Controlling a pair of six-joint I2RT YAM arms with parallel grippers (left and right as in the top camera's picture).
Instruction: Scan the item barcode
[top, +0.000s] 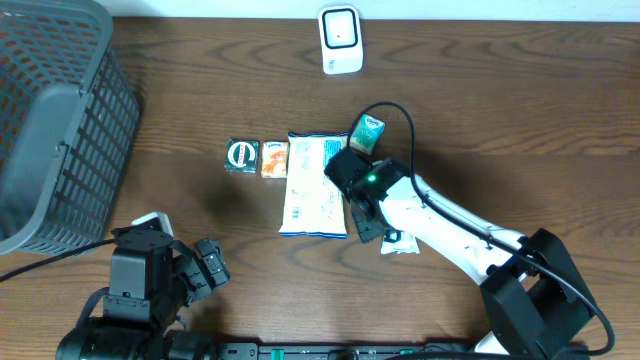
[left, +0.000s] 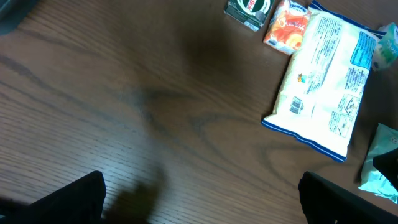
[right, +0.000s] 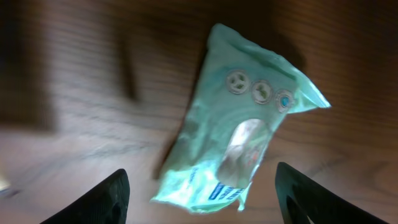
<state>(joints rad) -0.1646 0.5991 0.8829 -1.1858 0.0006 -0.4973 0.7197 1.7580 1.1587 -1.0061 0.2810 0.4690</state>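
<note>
Treat the scan as unconfirmed. The teal pouch (right: 239, 130) lies on the surface (right: 74, 81), and no view shows it presented to the white scanner (top: 340, 40) at the far edge. You cannot tell whether its barcode has been read.

Check the right pincer (right: 199, 183): its fingers are spread wide, one on either side of the pouch, and grip nothing. The left pincer (left: 202, 193) stands fully wide over bare wood, apart from the white-and-blue bag (left: 326, 81), and holds nothing. If a scan remains, the pouch will likely need grasping first.

Crinkled mint-green packet (right: 239, 130) flat, printed face up; white scanner (top: 340, 40) upright, apart.
</note>
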